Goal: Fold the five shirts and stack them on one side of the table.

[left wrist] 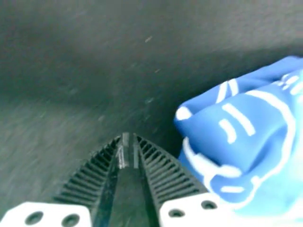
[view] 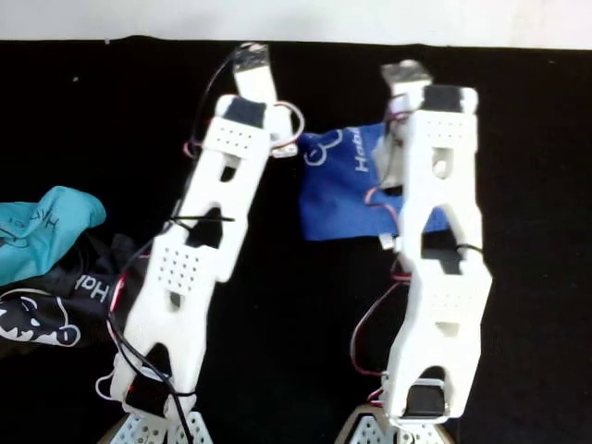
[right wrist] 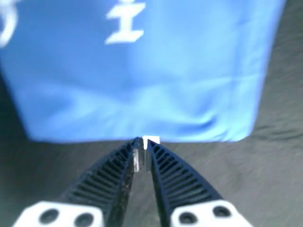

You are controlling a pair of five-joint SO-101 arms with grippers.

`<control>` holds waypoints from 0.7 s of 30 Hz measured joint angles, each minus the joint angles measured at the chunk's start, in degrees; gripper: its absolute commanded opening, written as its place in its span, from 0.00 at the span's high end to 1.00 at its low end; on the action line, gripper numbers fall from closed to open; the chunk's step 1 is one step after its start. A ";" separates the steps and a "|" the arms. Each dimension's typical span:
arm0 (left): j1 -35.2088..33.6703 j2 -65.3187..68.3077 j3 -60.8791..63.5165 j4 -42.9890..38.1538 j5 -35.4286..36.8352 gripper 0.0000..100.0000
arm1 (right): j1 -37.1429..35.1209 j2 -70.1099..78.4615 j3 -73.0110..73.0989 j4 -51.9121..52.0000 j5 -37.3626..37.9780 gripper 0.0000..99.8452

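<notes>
**Both pincers shut by the blue shirt**

My left pincer (left wrist: 127, 139) is closed on nothing, over bare desk (view: 518, 139) just beside the blue shirt (view: 338, 190). My right pincer (right wrist: 143, 142) is closed too, tips at that shirt's hem; whether cloth is caught I cannot tell. The shirt lies folded at the far side. A teal shirt (view: 42, 231) rests on a black shirt (view: 55, 310) at my left.

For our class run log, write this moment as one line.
left gripper: shut, beside blue shirt | right gripper: shut, at blue shirt's edge | teal shirt, black shirt: piled together at table side
</notes>
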 measured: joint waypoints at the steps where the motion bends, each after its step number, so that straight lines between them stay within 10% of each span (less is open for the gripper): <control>1: 0.44 1.76 -2.11 -0.44 0.00 0.96 | -0.97 -1.58 3.08 -0.70 0.00 0.97; 21: 1.67 16.26 -19.16 -6.68 0.09 0.99 | -5.80 -10.55 43.16 -34.37 -0.09 0.97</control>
